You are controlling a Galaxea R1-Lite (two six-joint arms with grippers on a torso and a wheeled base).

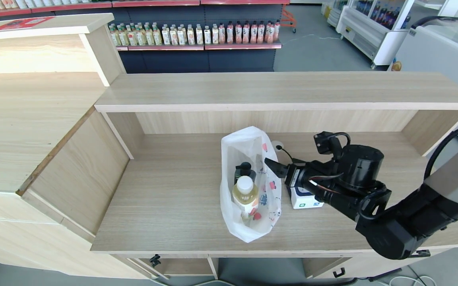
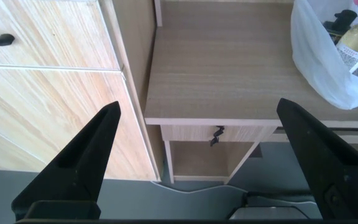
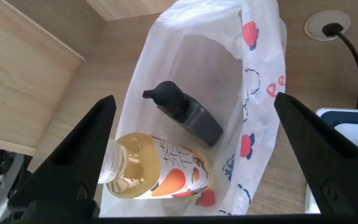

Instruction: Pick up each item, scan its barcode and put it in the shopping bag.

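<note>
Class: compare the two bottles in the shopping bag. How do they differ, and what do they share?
The tea bottle is clear, showing yellow liquid; the pump bottle is dark and opaque. The tea bottle has a white ribbed cap; the pump bottle has a black pump head. Both sit inside the shopping bag.

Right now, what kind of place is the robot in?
Most likely a shop checkout: shelves of bottled drinks behind a wooden counter, display freezers across the aisle, and a shopping bag on the counter.
</note>
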